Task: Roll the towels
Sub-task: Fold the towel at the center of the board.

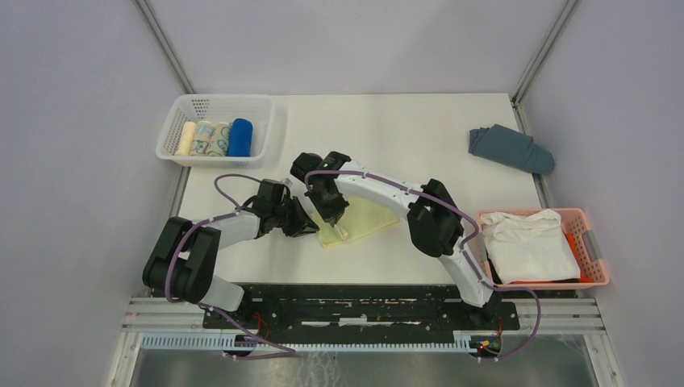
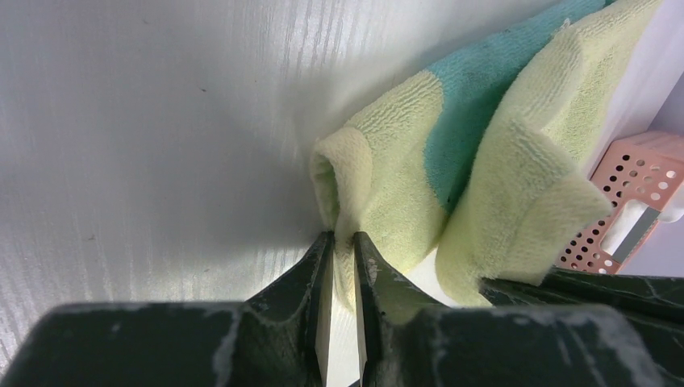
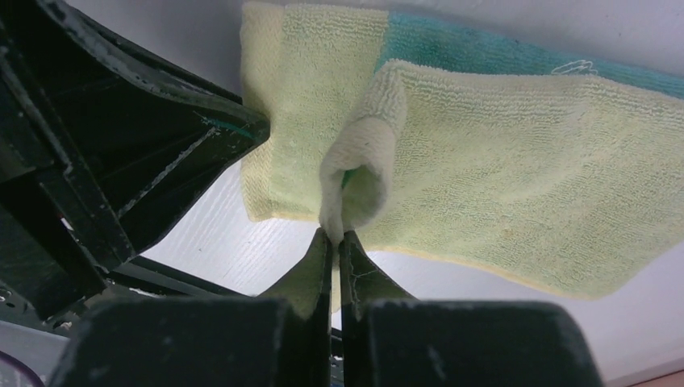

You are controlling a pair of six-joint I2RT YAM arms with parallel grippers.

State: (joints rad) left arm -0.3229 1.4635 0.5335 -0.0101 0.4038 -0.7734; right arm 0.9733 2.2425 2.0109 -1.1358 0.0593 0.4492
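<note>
The pale yellow towel with teal patches [image 1: 363,219] lies near the table's front middle. My left gripper [image 1: 310,228] is shut on its left edge, which folds up between the jaws in the left wrist view [image 2: 343,238]; the towel [image 2: 419,177] spreads to the right there. My right gripper [image 1: 341,226] is shut on a pinched fold at the towel's near edge [image 3: 335,234], with the rest of the towel [image 3: 516,185] flat behind. A royal blue towel [image 1: 240,137] lies rolled in the white basket [image 1: 179,114].
The white basket at the back left also holds rolled pale cloths [image 1: 203,139]. A slate grey-blue cloth [image 1: 510,148] lies at the back right. A pink basket [image 1: 593,242] with a white cloth [image 1: 528,244] stands at the right.
</note>
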